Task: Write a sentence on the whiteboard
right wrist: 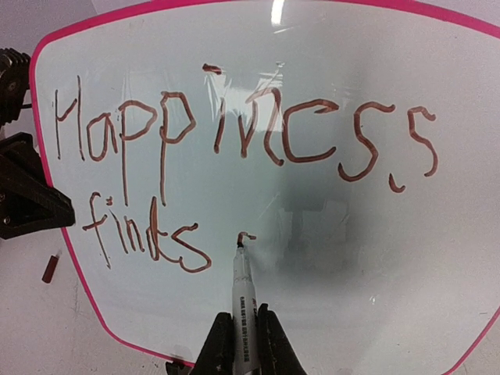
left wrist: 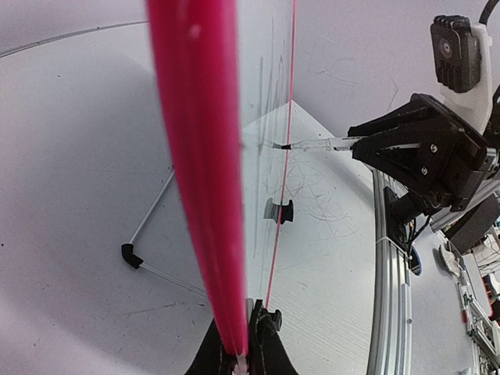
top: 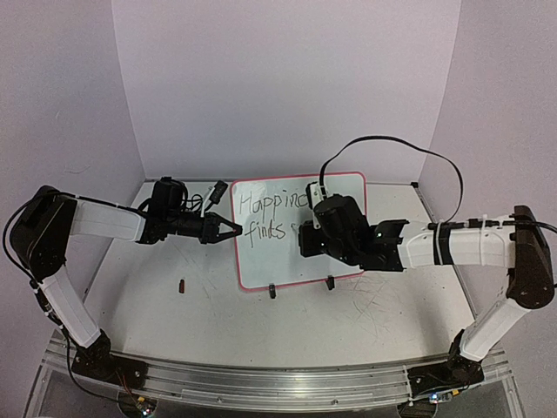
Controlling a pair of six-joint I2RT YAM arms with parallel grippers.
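Pink-framed whiteboard [top: 291,266] stands upright mid-table on black clip feet [top: 271,291], between the two arms. Left gripper [left wrist: 242,345] is closed on the frame's left edge, pinching it. Right gripper [right wrist: 243,332] is clamped around a marker [right wrist: 241,285], tip touching the board just right of "finds". The sentence [right wrist: 234,141], in brownish-red ink, reads "Happiness finds", plus one short stroke at the tip.

- Top external: you look down from behind, whole surface [top: 348,322].
- Left wrist: close, edge-on to the whiteboard [left wrist: 199,156].
- Right wrist: close, facing its front; all share it.
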